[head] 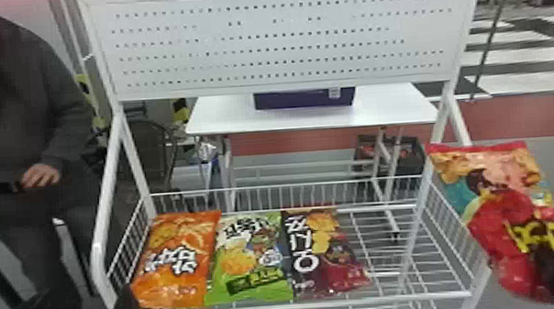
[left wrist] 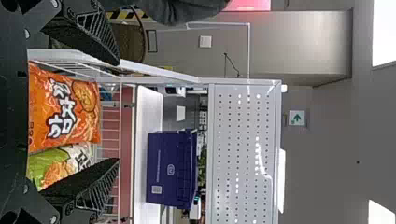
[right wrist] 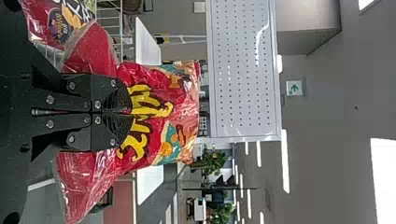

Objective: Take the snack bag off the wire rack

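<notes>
Evidently, the right gripper (right wrist: 125,112) pinches the red snack bag (head: 488,171) by its middle, probably for a secure grip, and holds it outside the wire rack's (head: 299,307) right edge, likely to clear the side wires. The left gripper (left wrist: 117,112), fingers spread, waits by the rack's front left corner, presumably so the orange bag (head: 177,259) goes undisturbed.

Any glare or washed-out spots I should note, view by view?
Head view: some holes in the white perforated panel fade into its pale surface. Left wrist view: a bright streak across that panel, plus blank white patches along the far side. Right wrist view: a similar streak, and glints on the crinkled red plastic snack bag in the right tool.
</notes>
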Available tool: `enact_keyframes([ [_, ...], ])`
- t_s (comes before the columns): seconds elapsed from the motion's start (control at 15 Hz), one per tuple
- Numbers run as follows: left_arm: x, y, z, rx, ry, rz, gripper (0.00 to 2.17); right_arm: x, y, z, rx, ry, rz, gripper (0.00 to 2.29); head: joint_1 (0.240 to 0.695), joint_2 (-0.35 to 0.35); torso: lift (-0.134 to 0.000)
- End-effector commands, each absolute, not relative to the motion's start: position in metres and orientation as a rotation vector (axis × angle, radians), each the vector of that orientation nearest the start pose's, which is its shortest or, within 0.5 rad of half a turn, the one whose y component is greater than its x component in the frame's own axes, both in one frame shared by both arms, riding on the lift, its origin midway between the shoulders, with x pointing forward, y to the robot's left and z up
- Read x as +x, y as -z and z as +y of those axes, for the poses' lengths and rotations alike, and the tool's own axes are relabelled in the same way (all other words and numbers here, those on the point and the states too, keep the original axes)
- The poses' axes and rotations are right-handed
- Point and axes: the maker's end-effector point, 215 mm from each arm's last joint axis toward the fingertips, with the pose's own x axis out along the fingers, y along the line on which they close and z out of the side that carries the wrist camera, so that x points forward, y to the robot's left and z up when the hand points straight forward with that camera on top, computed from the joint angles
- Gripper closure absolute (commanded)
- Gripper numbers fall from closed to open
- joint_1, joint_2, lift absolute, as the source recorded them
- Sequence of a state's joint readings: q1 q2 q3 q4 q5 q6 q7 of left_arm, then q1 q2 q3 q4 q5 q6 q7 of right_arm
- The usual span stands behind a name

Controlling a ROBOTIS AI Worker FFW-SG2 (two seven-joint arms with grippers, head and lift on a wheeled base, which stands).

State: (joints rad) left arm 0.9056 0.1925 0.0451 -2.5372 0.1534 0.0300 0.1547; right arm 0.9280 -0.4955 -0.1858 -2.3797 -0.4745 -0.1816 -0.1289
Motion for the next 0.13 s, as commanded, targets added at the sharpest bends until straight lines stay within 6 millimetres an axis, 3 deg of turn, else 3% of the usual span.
enact_keyframes([
  [0.0,0.35,0.2318,0.2518,-0.003,-0.021,-0.027,0.16,0.3588,0.2398,-0.2935,0.037,-0.105,-0.051,2.16,0.499,0.0,0.0],
  [0.07,0.35,0.2318,0.2518,-0.003,-0.021,-0.027,0.16,0.3589,0.2397,-0.2933,0.036,-0.106,-0.051,2.16,0.499,0.0,0.0],
])
